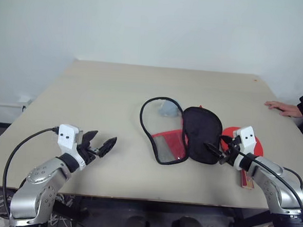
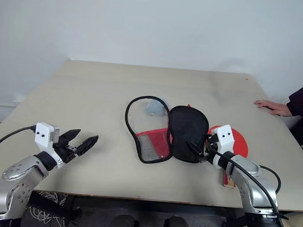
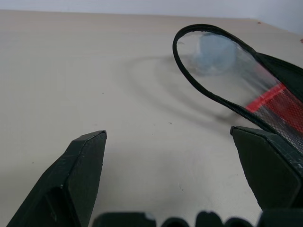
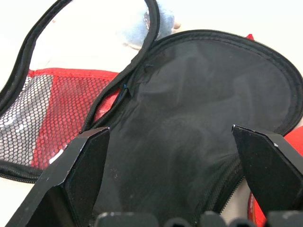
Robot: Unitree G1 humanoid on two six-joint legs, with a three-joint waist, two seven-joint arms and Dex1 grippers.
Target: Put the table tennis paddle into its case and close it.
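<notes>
A beige table [image 1: 116,101] stands before a plain white wall [image 1: 157,26].

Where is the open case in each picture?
Left eye view: case, table middle, just left of the right gripper.
Right eye view: table middle.
Left wrist view: its clear flap, past the left gripper.
Right wrist view: black lining between the jaws.
Shared landmark: the black zip rim.

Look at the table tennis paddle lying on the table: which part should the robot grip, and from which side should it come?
Grip the paddle by its wooden handle, near the table's front edge. The red face lies flat, partly behind the right gripper, with the open case beside it on the left. So coming in from the robot's right looks best for the open fingers, probably straddling the narrow handle.
</notes>
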